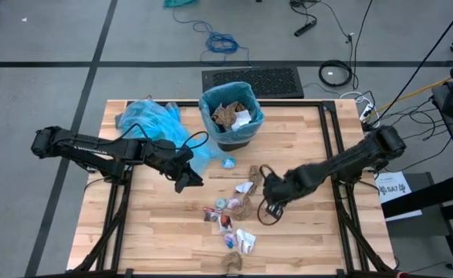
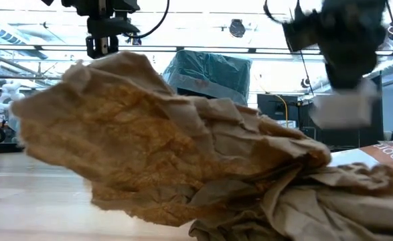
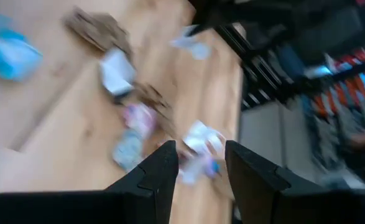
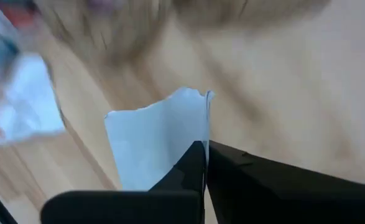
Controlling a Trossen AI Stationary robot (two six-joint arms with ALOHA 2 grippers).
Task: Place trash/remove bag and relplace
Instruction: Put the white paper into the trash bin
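Note:
Trash lies scattered on the wooden table [image 1: 157, 232]: crumpled white, brown, pale blue and pink scraps [image 1: 230, 220], and one brown wad [image 2: 163, 154] fills the low view's foreground. A bin lined with a blue bag [image 1: 230, 116] stands at the far middle and holds some scraps. A loose blue bag [image 1: 145, 120] lies to its left. My right gripper [image 1: 271, 193] is above the scraps, shut on a white paper scrap [image 4: 151, 137]. My left gripper [image 3: 198, 168] hovers left of the scraps [image 1: 186, 179], open, with nothing between its fingers. My right gripper pinches the white paper scrap between its two fingers at one edge [image 4: 198, 134]. The fingers come from above, pointing steeply down. The scrap [image 2: 343, 110] hangs below them, lifted clear of the table.
A pale blue wad [image 1: 228, 163] lies just in front of the bin. A black mat [image 1: 253, 81] and cables lie on the floor beyond the table's far edge. Bare wood shows at the table's near left and far right.

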